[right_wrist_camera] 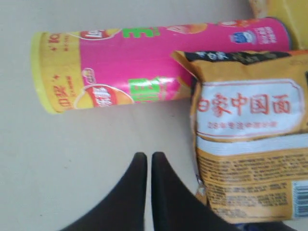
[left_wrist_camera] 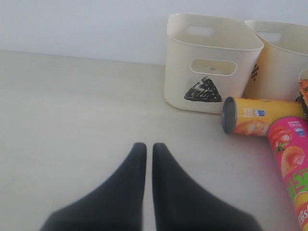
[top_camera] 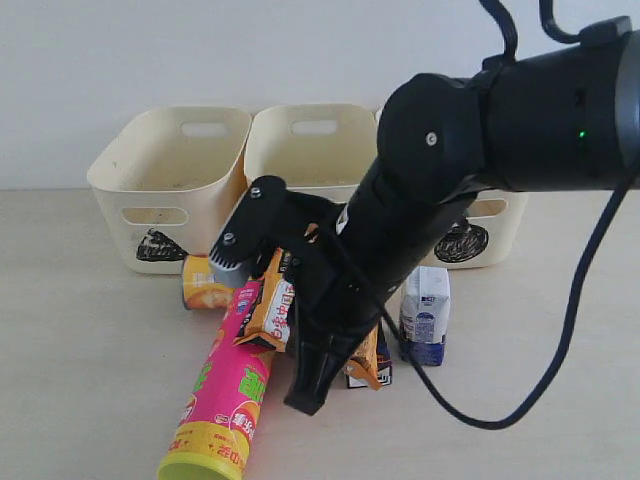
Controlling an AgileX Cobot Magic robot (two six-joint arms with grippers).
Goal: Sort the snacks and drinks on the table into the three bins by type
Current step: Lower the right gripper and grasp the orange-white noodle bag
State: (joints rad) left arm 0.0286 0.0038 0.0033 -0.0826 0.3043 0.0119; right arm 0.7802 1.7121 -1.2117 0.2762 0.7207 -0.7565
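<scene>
Presently, the right gripper (right_wrist_camera: pixel 146 155) is hovering clenched and empty beside the orange-brown bag (right_wrist_camera: pixel 250 144).
Left gripper (left_wrist_camera: pixel 146 146) is idling clenched; opening wide and centring on the bag is looking advisable.

Smooth matt desk (left_wrist_camera: pixel 67 110), wood-grain look; bins (left_wrist_camera: pixel 183 72) cream plastic, slight sheen. Glossy wrap on pink tube (right_wrist_camera: pixel 144 62), dull metal-looking end on yellow tube (left_wrist_camera: pixel 264 115), crinkly shiny film on orange bag (right_wrist_camera: pixel 250 144). Right end effector (right_wrist_camera: pixel 148 156) matt black.

I read red characters 中国面 on the white label (right_wrist_camera: pixel 250 109) of the orange-brown bag (right_wrist_camera: pixel 250 192); a black scribbled triangle (left_wrist_camera: pixel 203 90) marks one bin (left_wrist_camera: pixel 180 57).
</scene>
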